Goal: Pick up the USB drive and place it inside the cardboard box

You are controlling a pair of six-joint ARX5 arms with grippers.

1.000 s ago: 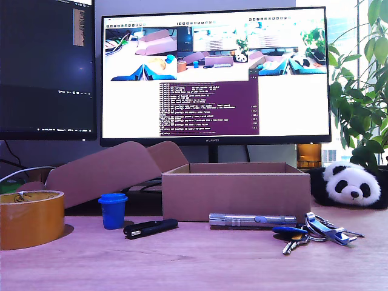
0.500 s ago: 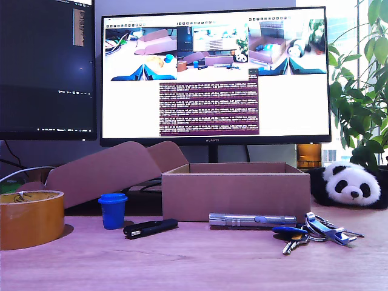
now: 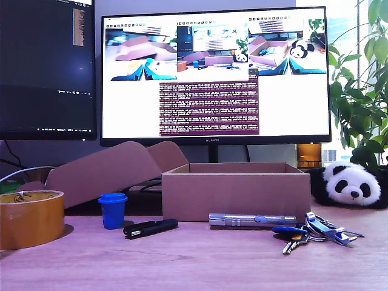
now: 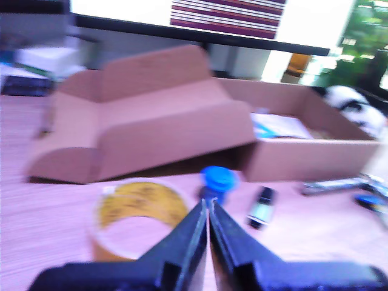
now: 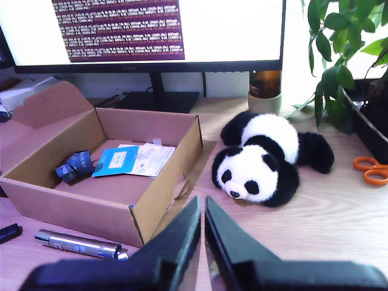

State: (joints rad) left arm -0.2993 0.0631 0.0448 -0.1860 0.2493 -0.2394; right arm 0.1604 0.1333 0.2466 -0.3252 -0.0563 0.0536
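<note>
A: Where's the USB drive (image 3: 150, 228)?

B: Lower centre-left of the exterior view, flat on the wooden desk (image 3: 194, 267), in front of the cardboard box's (image 3: 236, 194) left front corner. Just right of the blue cup (image 3: 113, 210), apart from it. In the first wrist view it's the dark stick (image 4: 262, 207) lower right of centre, blurred.

A: Box state?

B: Open top, mid-frame in the exterior view under the monitor (image 3: 215, 76). Second wrist view shows the inside (image 5: 106, 176): a blue card (image 5: 116, 160), white paper (image 5: 150, 159), a small dark blue wrapper (image 5: 74, 165). No drive inside.

A: Grippers?

B: Neither arm shows in the exterior view. My first gripper (image 4: 208, 209) has its jaws pressed together, nothing between them, above the desk with the tips over the blue cup (image 4: 217, 180) and beside the tape roll (image 4: 140, 212). My second gripper (image 5: 202, 205) has its jaws nearly together, only a thin slit, nothing held; it sits between the box's corner and the panda toy (image 5: 267, 159).

A: Other clutter?

B: Silver pen-like tube (image 3: 251, 219) in front of the box, lower centre-right of the exterior view; keys (image 3: 315, 230) just right of it. Tape roll (image 3: 30, 217) at the lower left edge. Orange scissors (image 5: 371, 170) at the right edge of the second wrist view.
</note>
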